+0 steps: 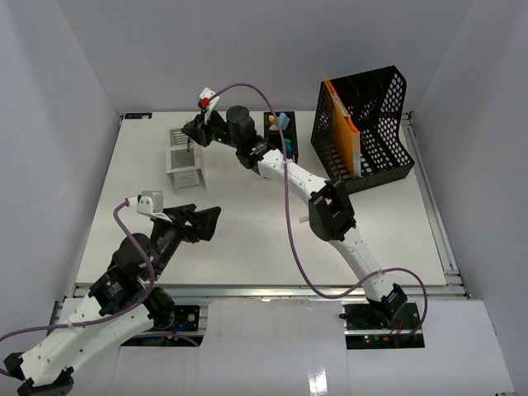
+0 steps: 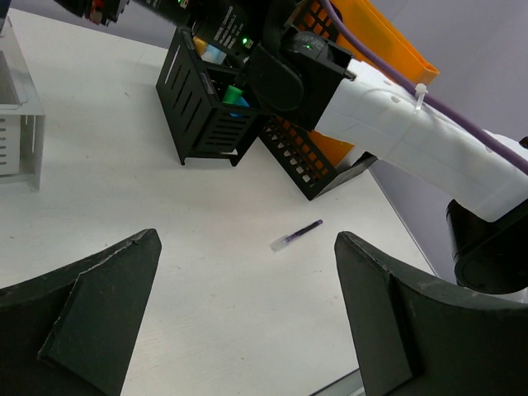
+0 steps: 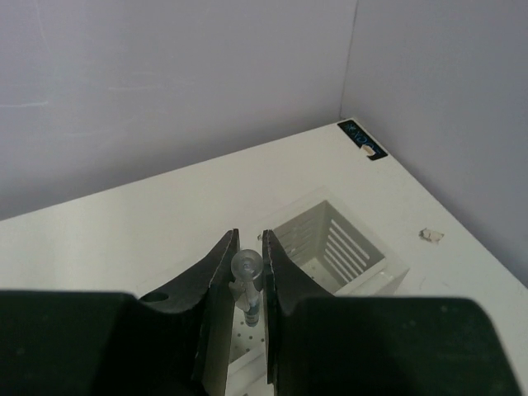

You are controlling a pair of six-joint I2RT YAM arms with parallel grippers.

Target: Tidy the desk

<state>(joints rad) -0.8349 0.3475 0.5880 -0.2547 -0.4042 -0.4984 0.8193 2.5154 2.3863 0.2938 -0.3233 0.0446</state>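
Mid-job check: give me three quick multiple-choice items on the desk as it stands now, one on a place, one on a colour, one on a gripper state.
1. The loose purple pen lies:
A) on the floor
B) flat on the bare desk
C) inside a drawer

2. The folder in the black file rack is:
A) orange
B) green
C) white

3. The right gripper is:
A) wide open
B) out of every view
C) shut on a clear pen

Answers:
1 B, it rests on white tabletop apart from the containers.
2 A, orange shows at the rack's near side.
3 C, the fingers pinch the pen over the white organizer.
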